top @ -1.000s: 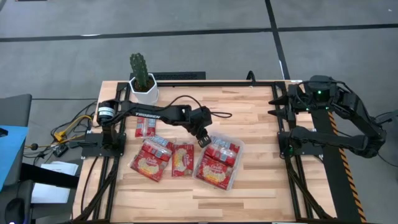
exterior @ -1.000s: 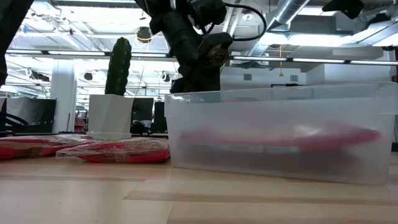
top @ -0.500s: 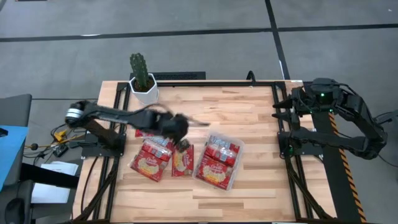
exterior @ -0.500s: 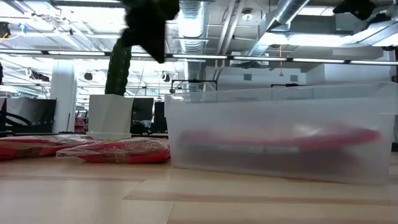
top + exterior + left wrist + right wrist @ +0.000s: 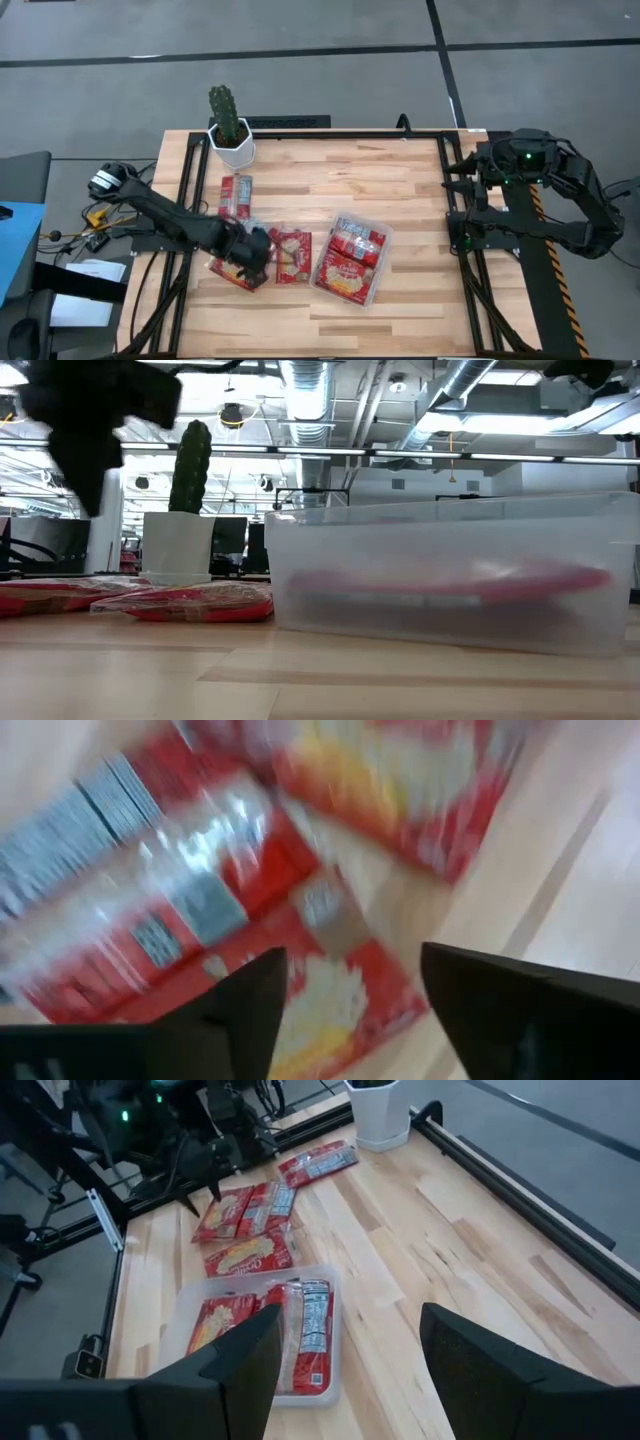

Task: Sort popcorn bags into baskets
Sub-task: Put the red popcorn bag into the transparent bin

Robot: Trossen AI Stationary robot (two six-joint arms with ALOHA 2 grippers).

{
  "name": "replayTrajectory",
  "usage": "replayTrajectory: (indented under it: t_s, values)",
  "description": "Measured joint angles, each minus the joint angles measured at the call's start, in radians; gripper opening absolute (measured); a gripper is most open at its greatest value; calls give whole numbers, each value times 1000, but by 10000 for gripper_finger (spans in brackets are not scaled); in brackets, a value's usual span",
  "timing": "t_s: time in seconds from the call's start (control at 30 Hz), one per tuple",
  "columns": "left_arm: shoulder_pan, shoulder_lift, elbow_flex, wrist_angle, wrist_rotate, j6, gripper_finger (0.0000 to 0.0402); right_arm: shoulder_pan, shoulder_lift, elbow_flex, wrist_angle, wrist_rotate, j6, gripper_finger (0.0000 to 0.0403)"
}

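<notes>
Now the left gripper [image 5: 258, 252] hangs over the loose pile at the table's left-front, having swung there in 1 second from the far-left corner of the clear bin [image 5: 322, 276], where it stood at the start of that second. Its wrist view shows the 2 dark fingers [image 5: 235, 1010] spread wide apart with nothing between them, and directly below them lie a large squarish bag [image 5: 400, 790] and a second red packet [image 5: 190, 930] (blurred, so the print cannot be read). I judge that the arm has finished a drop at the bin and is lining up its next pick.

In the bin lie 2 bags: a large one with the yellow-cream picture [image 5: 222, 1323] and another one [image 5: 305, 1320] beside it, showing its printed back. Outside it, a large bag [image 5: 232, 268] sits partly under the left gripper, a second one [image 5: 291, 256] lies just beside the bin's left wall, and a small oblong packet [image 5: 236, 194] lies apart, nearer the white cactus pot [image 5: 232, 147]. From the right wrist view the pile may hold a further overlapped bag, though I cannot count it for certain.

The right gripper [image 5: 340, 1370] waits well off at the table's right edge, fingers apart and empty.

So the task reads as partly done, with at least 3 bags left to move.
</notes>
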State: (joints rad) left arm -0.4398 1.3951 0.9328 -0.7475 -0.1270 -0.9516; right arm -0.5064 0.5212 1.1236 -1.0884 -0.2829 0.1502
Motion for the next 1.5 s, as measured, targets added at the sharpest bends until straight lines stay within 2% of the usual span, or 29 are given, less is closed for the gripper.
replayTrajectory:
  t_s: [0.13,0.37,0.6,0.73,0.83,0.9,1.0,1.13,1.33,1.5]
  values:
    - [-56,8,-44,28,-19,0,259,0,0,0,-2,2,1,260]
    - [-131,59,-104,70,-120,90,267,0,0,0,-4,2,16,260]
    - [-151,183,-129,165,-104,211,268,0,0,0,-4,6,27,260]
    - [-139,255,-118,170,-46,238,266,0,0,0,-4,6,38,260]
    - [-135,276,-113,163,-7,205,240,0,0,0,-4,6,43,260]
    - [-136,278,-113,161,-12,168,205,0,0,0,-4,6,44,260]
    - [-130,273,-122,158,-42,137,132,0,0,0,-4,6,44,260]
    - [-125,269,-124,179,-17,112,27,0,0,0,-4,6,44,260]
    - [-119,277,-62,158,-6,50,6,0,0,0,-4,6,44,260]
    - [-109,282,54,105,-1,48,2,0,0,0,-4,6,37,260]
